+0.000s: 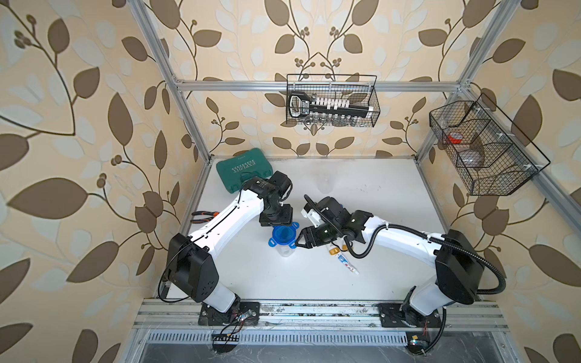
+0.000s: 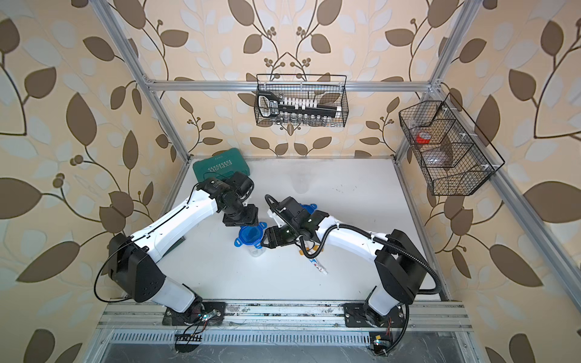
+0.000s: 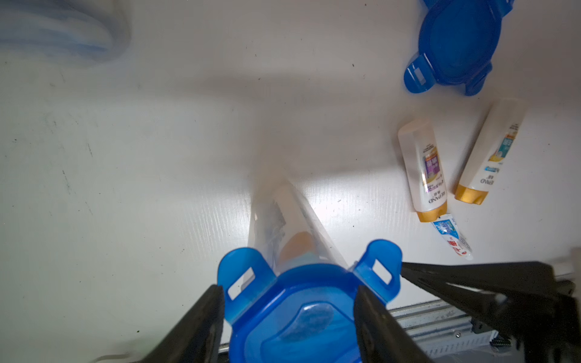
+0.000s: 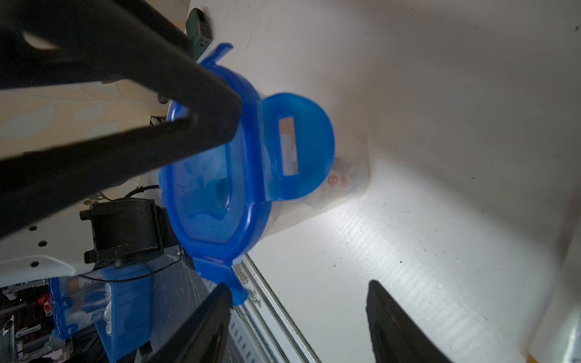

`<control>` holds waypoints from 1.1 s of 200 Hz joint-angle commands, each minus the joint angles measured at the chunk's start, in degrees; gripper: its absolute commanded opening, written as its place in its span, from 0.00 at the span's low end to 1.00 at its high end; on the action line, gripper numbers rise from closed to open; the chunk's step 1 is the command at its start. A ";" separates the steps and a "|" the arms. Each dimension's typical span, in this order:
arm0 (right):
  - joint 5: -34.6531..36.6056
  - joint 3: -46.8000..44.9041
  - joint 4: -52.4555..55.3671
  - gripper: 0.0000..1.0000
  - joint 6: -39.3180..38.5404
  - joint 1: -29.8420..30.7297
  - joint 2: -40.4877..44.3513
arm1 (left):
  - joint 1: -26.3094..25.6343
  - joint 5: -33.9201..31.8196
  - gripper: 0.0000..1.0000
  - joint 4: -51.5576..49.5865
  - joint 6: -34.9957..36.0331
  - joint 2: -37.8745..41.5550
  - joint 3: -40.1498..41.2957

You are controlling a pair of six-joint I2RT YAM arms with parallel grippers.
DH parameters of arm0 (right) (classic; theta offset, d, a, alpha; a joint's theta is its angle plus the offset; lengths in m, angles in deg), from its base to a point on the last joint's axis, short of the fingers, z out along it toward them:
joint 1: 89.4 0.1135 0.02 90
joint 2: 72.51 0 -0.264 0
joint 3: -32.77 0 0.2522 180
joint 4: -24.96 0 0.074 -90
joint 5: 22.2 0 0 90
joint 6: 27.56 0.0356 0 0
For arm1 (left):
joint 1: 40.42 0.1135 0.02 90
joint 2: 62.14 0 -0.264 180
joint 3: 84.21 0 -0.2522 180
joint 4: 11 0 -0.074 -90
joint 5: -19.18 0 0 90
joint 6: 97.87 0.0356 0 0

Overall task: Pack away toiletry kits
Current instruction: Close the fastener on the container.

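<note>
A clear jar [image 1: 284,250] stands mid-table with a blue four-tab lid [image 1: 283,235] on top, its tabs flared out. My left gripper [image 3: 287,286] hangs over it, open, one finger on each side of the lid [image 3: 301,308]. A white gold-capped bottle shows through the jar wall [image 3: 292,217]. My right gripper [image 4: 298,283] is beside the jar, open and empty, with one fingertip by a lid tab [image 4: 237,294]. Two white gold-capped bottles [image 3: 423,169] [image 3: 490,151] and a toothpaste tube [image 3: 452,239] lie on the table under the right arm. A second blue lid [image 3: 456,44] lies farther back.
A green tool case [image 1: 245,169] sits at the back left and pliers [image 1: 204,217] lie at the left edge. Wire baskets hang on the back wall [image 1: 333,100] and the right wall [image 1: 484,144]. A blurred clear container [image 3: 63,34] shows in the left wrist view.
</note>
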 commanded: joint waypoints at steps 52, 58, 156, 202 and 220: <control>-0.53 2.78 -2.13 0.65 -0.18 -0.03 -3.71 | -0.17 2.14 0.65 0.88 0.68 0.88 2.54; -0.63 2.62 -2.56 0.65 0.13 -0.08 -3.72 | -0.10 2.54 0.65 0.97 0.56 1.01 2.92; 0.69 -1.48 -5.48 0.56 3.24 -1.35 -2.84 | 0.19 8.36 0.60 3.88 -2.44 3.96 10.49; 0.42 -2.62 -6.56 0.54 4.23 -2.47 -1.94 | 0.19 8.37 0.58 3.97 -2.84 4.34 11.14; 0.11 -2.98 -6.85 0.52 4.39 -2.80 -1.75 | 0.19 8.61 0.58 4.07 -2.86 4.31 11.39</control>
